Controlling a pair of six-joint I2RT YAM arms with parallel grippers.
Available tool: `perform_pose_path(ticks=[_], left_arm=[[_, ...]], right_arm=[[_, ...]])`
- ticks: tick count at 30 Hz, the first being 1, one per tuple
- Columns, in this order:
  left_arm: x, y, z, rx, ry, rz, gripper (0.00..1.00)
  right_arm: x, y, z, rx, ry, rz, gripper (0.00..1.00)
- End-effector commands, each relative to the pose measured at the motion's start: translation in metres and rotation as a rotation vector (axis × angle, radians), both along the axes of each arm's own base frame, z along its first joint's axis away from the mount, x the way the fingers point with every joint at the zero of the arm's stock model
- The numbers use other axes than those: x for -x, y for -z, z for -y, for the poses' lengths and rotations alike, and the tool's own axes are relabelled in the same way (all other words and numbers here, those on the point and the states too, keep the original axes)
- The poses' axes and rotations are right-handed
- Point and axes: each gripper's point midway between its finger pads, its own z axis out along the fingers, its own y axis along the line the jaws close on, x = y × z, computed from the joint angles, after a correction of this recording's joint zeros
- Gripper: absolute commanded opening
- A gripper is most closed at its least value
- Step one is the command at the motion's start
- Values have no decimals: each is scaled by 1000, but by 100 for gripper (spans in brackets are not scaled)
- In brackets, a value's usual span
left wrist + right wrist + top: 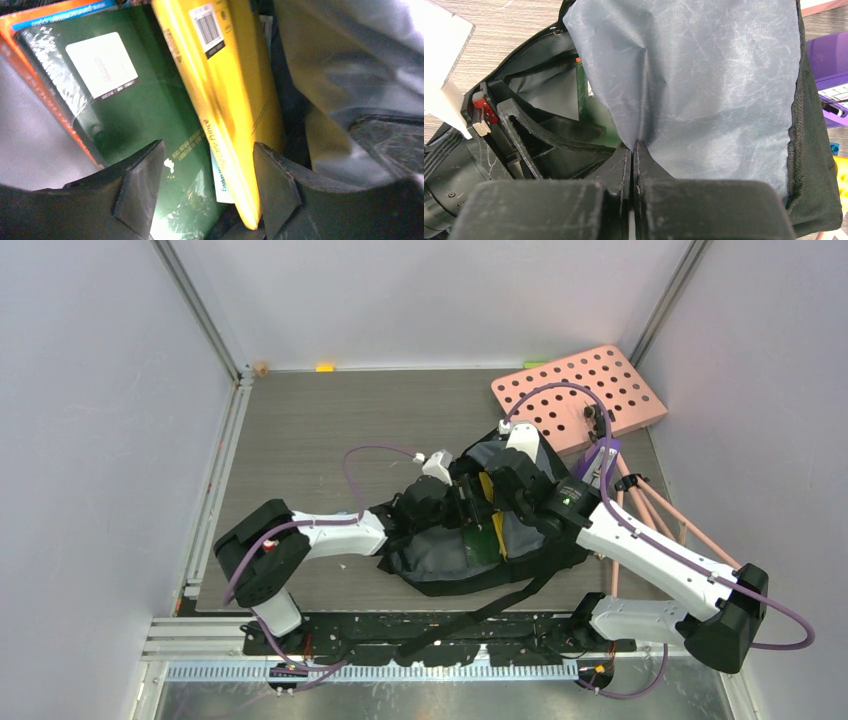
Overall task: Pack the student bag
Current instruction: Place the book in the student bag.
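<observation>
The student bag (455,565), black with grey lining, lies open in the middle of the table. My right gripper (634,145) is shut on a fold of the grey lining (704,85) and holds the flap up. My left gripper (207,175) reaches into the bag's mouth, open. Between its fingers stands the spine of a yellow book (225,85), close to the right finger and apart from the left one. A green book (145,110) lies beside it, with an orange book (45,25) behind. From above, the yellow book (487,485) and green book (487,540) show inside the bag.
A pink board with round holes (580,395) lies at the back right, with a purple item (605,460) and thin pink rods (650,510) beside the right arm. A black strap (480,615) trails towards the near edge. Walls enclose the table on three sides.
</observation>
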Motion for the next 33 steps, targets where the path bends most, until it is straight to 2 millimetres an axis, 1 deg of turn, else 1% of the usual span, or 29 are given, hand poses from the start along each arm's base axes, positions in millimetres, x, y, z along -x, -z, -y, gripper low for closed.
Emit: perform_pose_path(ticks=[1, 5, 10, 11, 12, 13, 14, 15, 16, 17, 20, 21, 23, 25, 27, 28, 29, 33], left_arm=[[7, 6, -10, -39, 1, -2, 65], [12, 0, 0, -9, 44, 10, 55], [12, -3, 25, 3, 80, 24, 44], [16, -3, 31, 7, 111, 20, 42], [17, -4, 36, 8, 122, 26, 39], [17, -3, 41, 5, 130, 31, 36], [16, 1, 45, -2, 136, 32, 30], [16, 1, 48, -3, 144, 36, 21], [15, 3, 51, -9, 148, 34, 16], [14, 3, 53, -13, 153, 33, 13], [15, -2, 57, -7, 174, 52, 12], [15, -3, 55, -11, 170, 57, 13], [14, -5, 45, -35, 147, 68, 17], [11, -6, 30, -79, 104, 88, 24], [14, -10, 13, -125, 90, 105, 34], [16, -17, 4, -140, 84, 119, 38], [19, -18, -6, -170, 84, 127, 40], [34, -12, -60, -341, 45, 94, 54]], right_arm=[[-15, -35, -7, -103, 41, 126, 0], [-14, -34, -7, -104, 40, 123, 0], [-14, -33, -8, -106, 38, 121, 0], [-14, -33, -8, -106, 38, 122, 0], [-14, -32, -8, -103, 36, 121, 0], [-14, -32, -7, -101, 37, 121, 0], [-14, -32, -7, -100, 36, 121, 0], [-14, -32, -7, -99, 37, 120, 0], [-14, -32, -6, -97, 36, 121, 0], [-14, -31, -6, -96, 36, 120, 0], [-14, -31, -5, -91, 41, 124, 0], [-14, -31, -5, -90, 42, 124, 0], [-14, -31, -4, -87, 44, 126, 0], [-14, -33, -2, -85, 47, 132, 0], [-15, -34, -2, -81, 48, 136, 0], [-15, -35, -1, -78, 47, 140, 1], [-16, -36, -1, -76, 47, 142, 0], [-17, -38, -1, -70, 46, 146, 0]])
